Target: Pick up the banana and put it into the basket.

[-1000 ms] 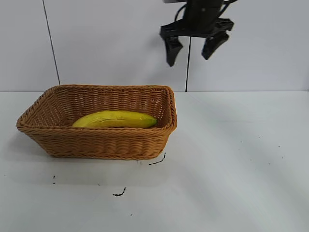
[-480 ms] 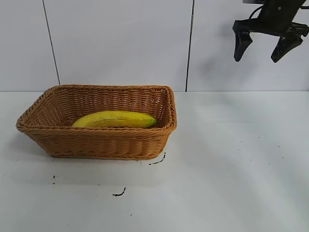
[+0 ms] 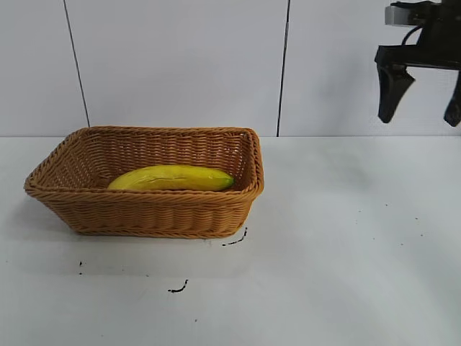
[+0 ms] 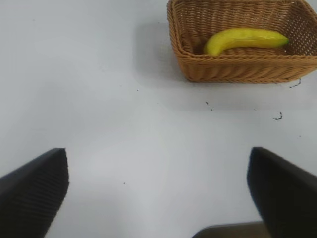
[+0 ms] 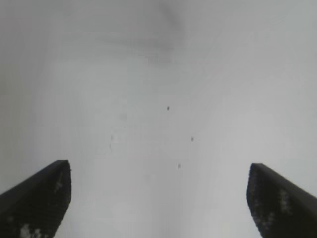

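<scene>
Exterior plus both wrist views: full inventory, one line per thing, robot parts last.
basket: 1, tan-orange wicker, on the table's left side.
banana: 1, yellow with greenish tip, lying inside the basket.
table: 1, white, with small black marks in front of the basket.
wall: white panels with dark seams, behind the table.
right gripper: 1, black, open, empty, high at the exterior view's right edge.
left gripper: 1, black, open, empty, seen only in its wrist view, away from the basket.

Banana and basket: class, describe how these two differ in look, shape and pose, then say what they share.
The banana is smooth, bright yellow with a greenish tip; the basket is tan-orange woven wicker. The banana is long and curved; the basket is rectangular, with sloping sides, and longer. The banana lies inside; the basket sits on the table. Neither is touched by a gripper.
</scene>
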{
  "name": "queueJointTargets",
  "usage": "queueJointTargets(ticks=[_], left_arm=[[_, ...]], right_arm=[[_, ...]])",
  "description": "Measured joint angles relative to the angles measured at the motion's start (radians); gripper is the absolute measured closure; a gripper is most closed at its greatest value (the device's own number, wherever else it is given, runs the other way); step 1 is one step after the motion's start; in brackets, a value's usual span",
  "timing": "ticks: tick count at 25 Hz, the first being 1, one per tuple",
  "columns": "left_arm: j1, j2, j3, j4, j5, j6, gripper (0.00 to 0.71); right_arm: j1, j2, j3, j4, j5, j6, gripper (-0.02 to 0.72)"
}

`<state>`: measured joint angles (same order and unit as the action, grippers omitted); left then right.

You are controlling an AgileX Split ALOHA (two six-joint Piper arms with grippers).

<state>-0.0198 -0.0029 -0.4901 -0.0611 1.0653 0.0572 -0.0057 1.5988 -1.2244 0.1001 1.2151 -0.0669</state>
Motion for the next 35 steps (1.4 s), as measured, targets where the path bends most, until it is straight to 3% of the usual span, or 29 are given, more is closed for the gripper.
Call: queueJointTargets(ticks=[5, 13, 23, 35], left_arm=[[0.0, 0.0, 0.0, 0.0, 0.0, 0.0, 0.015], [0.0, 0.0, 0.0, 0.0, 0.0, 0.0, 0.015], [0.0, 0.0, 0.0, 0.0, 0.0, 0.0, 0.015], [0.0, 0.0, 0.0, 0.0, 0.0, 0.0, 0.015]], right_arm=[[0.0, -0.337, 0.276, 0.001, -0.03, -0.015, 0.014], [0.0, -0.911, 0.606, 0.002, -0.23, -0.029, 0.014], [0.0, -1.433, 0.727, -0.009, -0.196, -0.033, 0.014], [0.0, -1.603, 0.727, -0.009, -0.196, -0.033, 0.014]])
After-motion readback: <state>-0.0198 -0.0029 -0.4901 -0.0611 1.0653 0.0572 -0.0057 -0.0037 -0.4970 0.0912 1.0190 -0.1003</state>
